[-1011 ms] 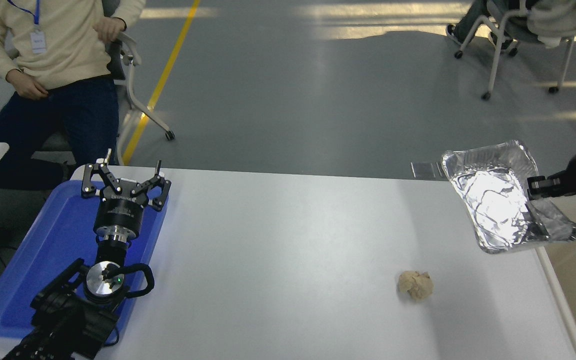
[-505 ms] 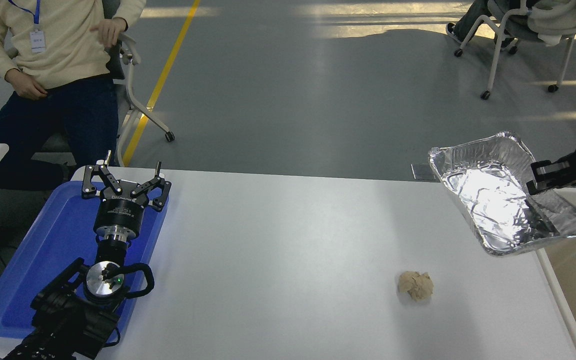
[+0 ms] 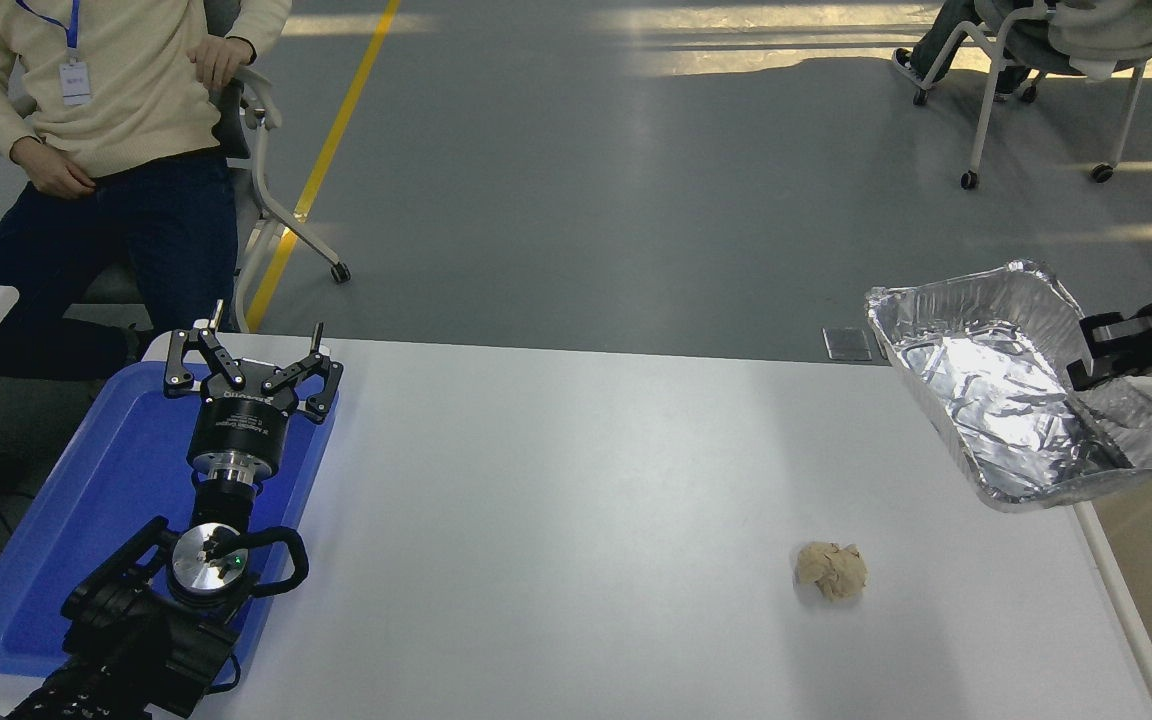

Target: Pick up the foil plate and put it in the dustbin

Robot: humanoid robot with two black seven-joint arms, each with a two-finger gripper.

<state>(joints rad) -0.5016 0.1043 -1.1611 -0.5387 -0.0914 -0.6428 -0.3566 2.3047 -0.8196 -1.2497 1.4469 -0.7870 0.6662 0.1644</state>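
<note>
The foil plate [image 3: 1011,385], shiny and crinkled, hangs in the air over the table's right edge, tilted. My right gripper [image 3: 1096,375] comes in from the right edge and is shut on the plate's right rim. The dustbin [image 3: 1131,600], beige with a pale rim, stands just right of the table, partly below the plate; only its left side shows. My left gripper [image 3: 254,367] is open and parked over the blue tray at the lower left.
A crumpled beige paper ball [image 3: 832,571] lies on the white table [image 3: 576,520] near the front right. A blue tray [image 3: 56,540] lies under the left arm. A person [image 3: 106,110] sits at the far left; chairs stand behind.
My right gripper has carried the foil plate to the right and slightly up, so that it now reaches out over the dustbin's rim. The left arm has not moved.
</note>
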